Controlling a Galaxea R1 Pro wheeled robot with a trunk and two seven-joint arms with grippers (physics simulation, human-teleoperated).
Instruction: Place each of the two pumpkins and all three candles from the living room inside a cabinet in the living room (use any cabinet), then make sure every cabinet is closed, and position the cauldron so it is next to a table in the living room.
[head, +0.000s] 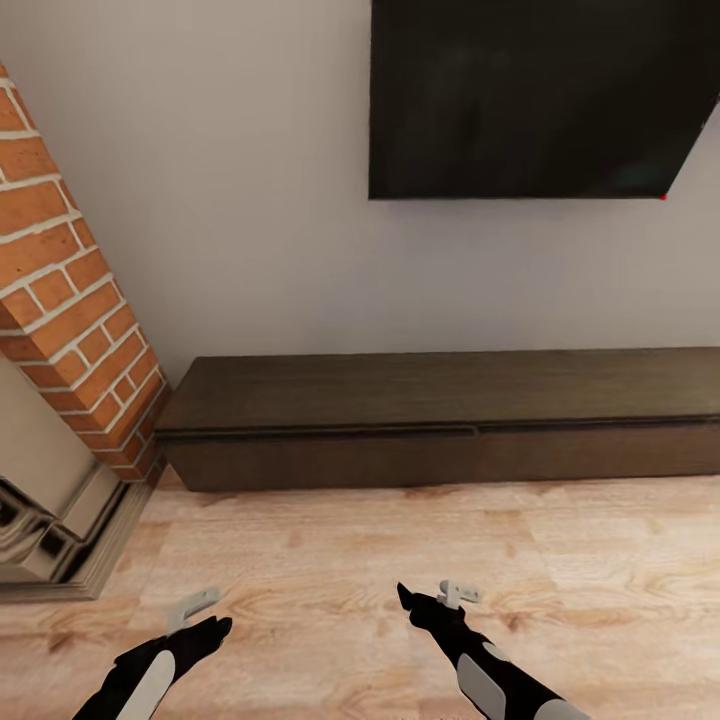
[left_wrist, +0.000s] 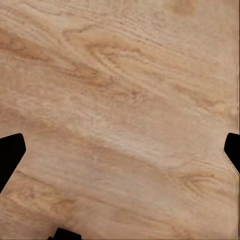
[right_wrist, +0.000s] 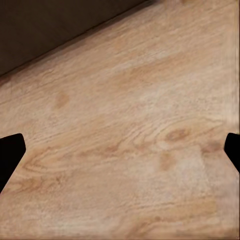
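Beyond both wide-open empty grippers, left (head: 200, 612) and right (head: 432, 598), the closed cabinet (head: 440, 415) against the wall

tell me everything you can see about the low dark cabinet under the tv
The cabinet is a long, low, dark-brown wooden unit, bench-like, with a flat matte top and plain handle-less fronts. It stands on the light wood floor, back against the pale wall, below the black wall-mounted screen. Its left end meets the brick column; its right end runs past the head view's edge. A thin seam splits the front, the left section's upper edge sitting slightly proud. Both fronts look closed. Nothing rests on top, and neither gripper touches it.
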